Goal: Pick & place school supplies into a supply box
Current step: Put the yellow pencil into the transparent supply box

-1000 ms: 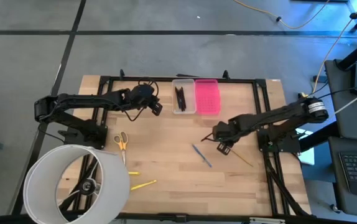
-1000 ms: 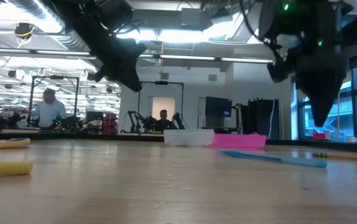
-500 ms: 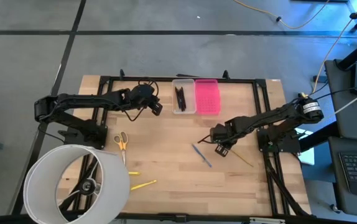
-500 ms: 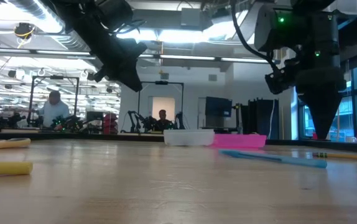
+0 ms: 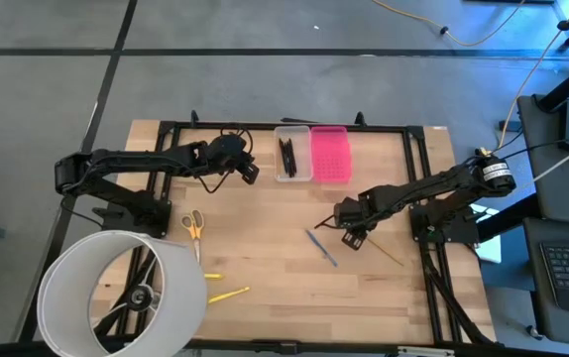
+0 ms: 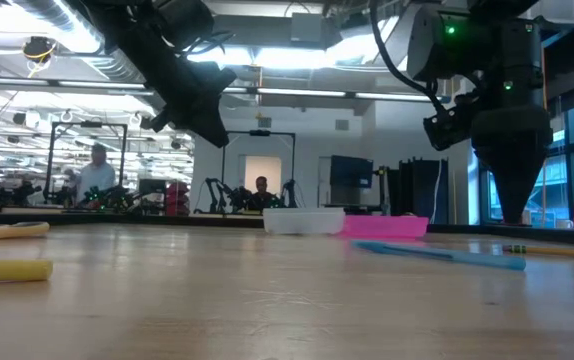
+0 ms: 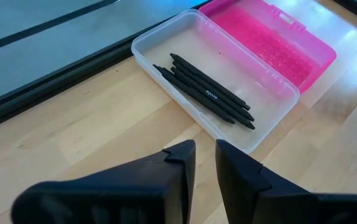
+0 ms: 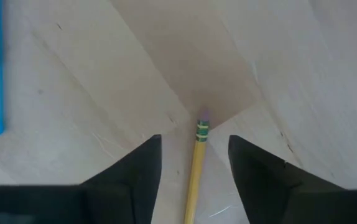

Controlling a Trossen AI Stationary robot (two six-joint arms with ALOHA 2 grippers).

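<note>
The supply box (image 5: pixel 291 153) is a clear case at the table's far middle with four black pens (image 7: pixel 206 93) in it. Its pink lid (image 5: pixel 330 154) lies open beside it. A yellow pencil (image 5: pixel 384 248) lies flat on the table at the right. My right gripper (image 8: pixel 194 146) points down over the pencil's eraser end (image 8: pixel 201 127), open, one finger on either side and not touching it. A blue pen (image 5: pixel 321 248) lies just left of it. My left gripper (image 7: pixel 204 162) hangs left of the box, slightly open and holding nothing.
Yellow-handled scissors (image 5: pixel 193 224) and two yellow markers (image 5: pixel 228 294) lie at the table's left. A big white hoop (image 5: pixel 121 293) stands over the near-left corner. A black frame (image 5: pixel 423 178) runs round the table's edges. Bare wood lies between the blue pen and the markers.
My right gripper has opened over the pencil's eraser end; in the low view its tip has gone from a narrow point to a blunter, wider one. The pencil and blue pen lie where they were.
</note>
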